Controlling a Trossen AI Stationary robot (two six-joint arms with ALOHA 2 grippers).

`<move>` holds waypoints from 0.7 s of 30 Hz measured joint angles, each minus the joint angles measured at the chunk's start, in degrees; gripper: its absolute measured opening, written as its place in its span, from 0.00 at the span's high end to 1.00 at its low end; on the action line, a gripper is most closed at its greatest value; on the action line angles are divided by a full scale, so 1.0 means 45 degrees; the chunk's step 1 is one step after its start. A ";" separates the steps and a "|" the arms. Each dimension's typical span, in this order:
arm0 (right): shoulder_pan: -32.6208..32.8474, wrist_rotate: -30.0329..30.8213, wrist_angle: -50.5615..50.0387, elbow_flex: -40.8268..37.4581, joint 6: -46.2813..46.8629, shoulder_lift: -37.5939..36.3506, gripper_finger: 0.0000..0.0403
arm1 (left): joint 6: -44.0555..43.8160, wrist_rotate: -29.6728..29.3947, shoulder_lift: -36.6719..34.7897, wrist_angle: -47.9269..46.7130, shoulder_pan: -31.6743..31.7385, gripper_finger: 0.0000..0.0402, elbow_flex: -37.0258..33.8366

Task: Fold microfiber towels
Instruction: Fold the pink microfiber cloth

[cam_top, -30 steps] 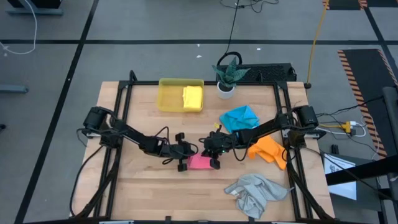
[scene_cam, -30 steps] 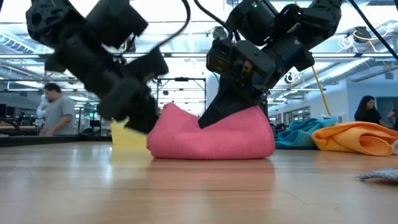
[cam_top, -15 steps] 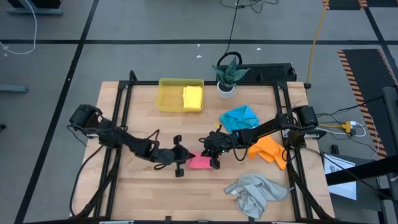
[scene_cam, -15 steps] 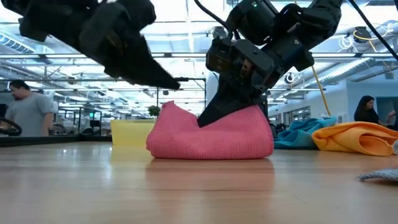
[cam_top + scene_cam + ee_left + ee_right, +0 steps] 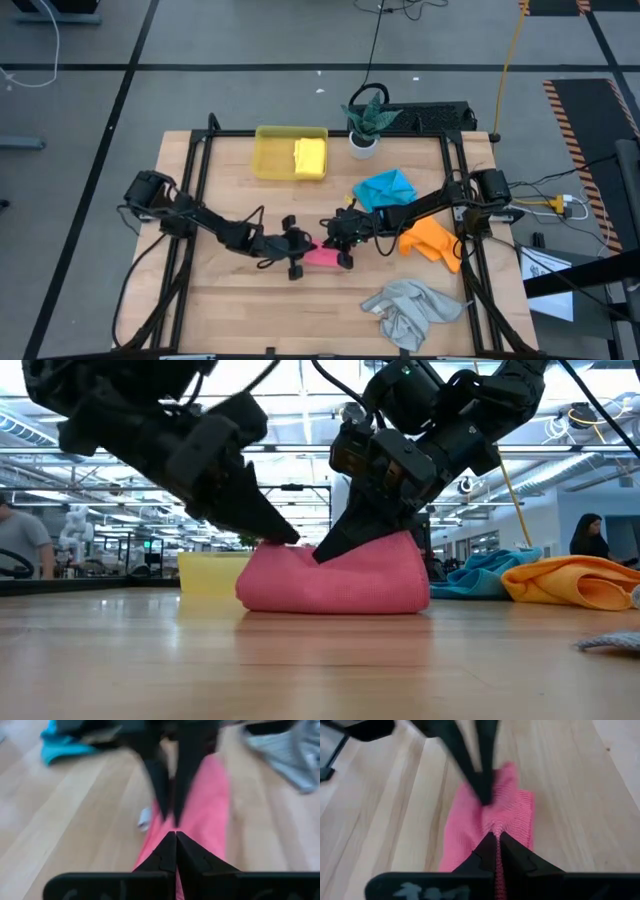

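The wooden surface (image 5: 230,300) is carrying everything, and both arms are reaching in toward its middle. Out beyond the two tools, a translucent yellow tray (image 5: 272,152) is holding a folded yellow towel (image 5: 310,157). On the right tool's side, a bright blue towel (image 5: 385,187) and an orange towel (image 5: 432,240) are lying bunched, and a light grey towel (image 5: 410,308) is lying crumpled at the near edge, all well apart from the work.

The pink towel (image 5: 335,575) is sitting as a small folded bundle directly between the two tools. The right tool (image 5: 330,548) is pressing down into its top fold with fingers together, pinching cloth as the right wrist view shows. The left tool (image 5: 285,536) is coming in from the opposite side, fingers shut together with nothing between them, tip touching or just beside the bundle's upper edge; which one I cannot tell.

The risks from here, as I judge them: the two tips are crowding very near each other and could be colliding. A shut left tool pushing sideways could be dragging the bundle out of its fold, and if the right tool lifts while pinching, the fold could be opening again.
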 joint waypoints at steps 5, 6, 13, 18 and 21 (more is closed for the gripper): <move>-0.0004 0.0009 0.0005 -0.0005 -0.0468 0.0000 0.95 | -0.0976 -0.0053 0.0000 -0.1216 0.0313 0.99 0.0000; -0.0004 0.0013 0.0005 -0.0005 -0.0520 0.0000 0.93 | -0.1095 -0.0053 0.0000 -0.1413 0.0347 0.99 0.0000; -0.0237 0.0074 -0.0515 -0.0019 -0.0520 -0.0302 0.71 | -0.1380 -0.0057 0.0000 -0.1923 0.0302 0.98 0.0000; -0.0127 0.2144 -0.2015 -0.0019 -0.0375 -0.1542 0.66 | -0.1408 -0.0057 0.0000 -0.1952 0.0270 0.98 0.0000; 0.0262 0.2931 -0.2400 -0.0019 -0.0169 -0.2134 0.68 | -0.1405 -0.0145 0.0000 -0.1947 0.0270 0.96 0.0000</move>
